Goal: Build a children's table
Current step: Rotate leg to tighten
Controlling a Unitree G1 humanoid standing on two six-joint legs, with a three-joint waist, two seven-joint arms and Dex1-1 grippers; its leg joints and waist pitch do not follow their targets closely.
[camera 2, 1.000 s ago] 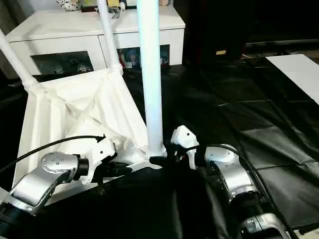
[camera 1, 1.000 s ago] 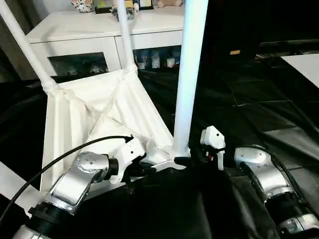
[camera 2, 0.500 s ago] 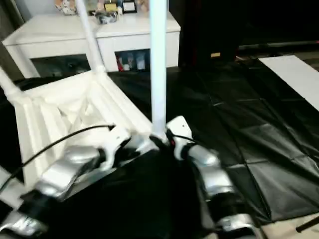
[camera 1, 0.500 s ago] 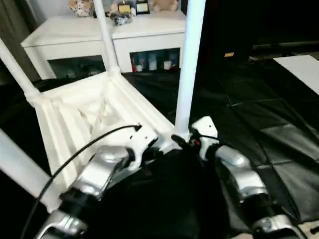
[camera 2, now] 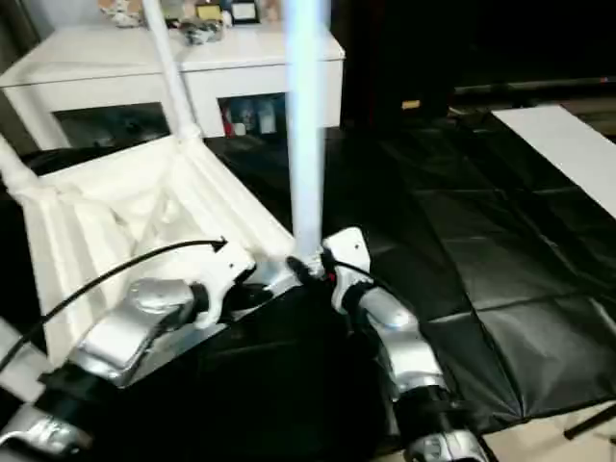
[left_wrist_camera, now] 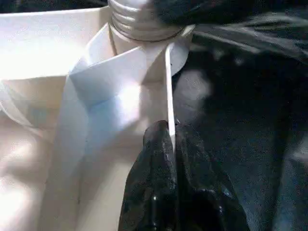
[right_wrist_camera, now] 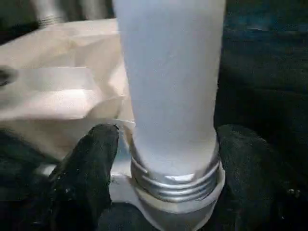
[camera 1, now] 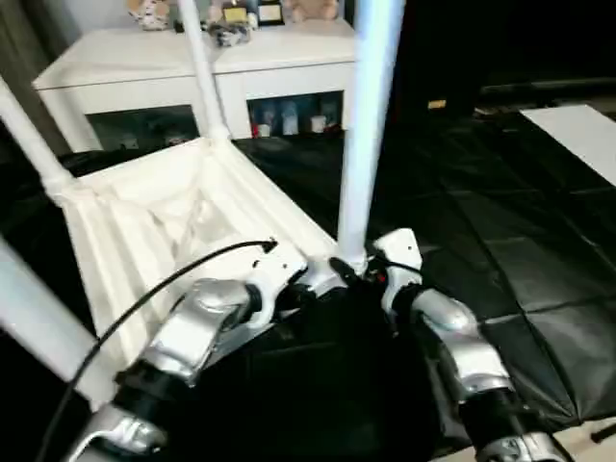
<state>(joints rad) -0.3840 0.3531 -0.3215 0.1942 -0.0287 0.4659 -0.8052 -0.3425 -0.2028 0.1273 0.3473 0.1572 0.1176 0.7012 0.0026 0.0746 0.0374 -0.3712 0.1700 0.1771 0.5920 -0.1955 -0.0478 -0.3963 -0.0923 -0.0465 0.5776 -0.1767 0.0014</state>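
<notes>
Lying upside down on black sheeting (camera 1: pixel 500 231), the children's table (camera 1: pixel 154 226) is seen from the head views with its ribbed underside turned up and its legs rising out of the picture's top edge. The nearest leg (camera 1: pixel 364 135) stands upright at the near right corner, its long axis running nearly vertical, its upper end cut off. Two further legs are seen at the far corners, and a fourth is cut off at the near left edge.

In the left wrist view a detail hidden from the head views is given: the left pincer (left_wrist_camera: pixel 171 144) is pressed together on a thin upright rib of the underside, just beside the corner socket. In the right wrist view the threaded base of the nearest leg (right_wrist_camera: pixel 175 178) is shown seated in that socket, with the right pincer (right_wrist_camera: pixel 166 163) spread, one black finger on each side; whether the fingers (right_wrist_camera: pixel 91 168) touch the leg cannot be told.

Behind the table a white cabinet (camera 1: pixel 192 67) with glass doors is seen; the items on it are too blurred to name.
</notes>
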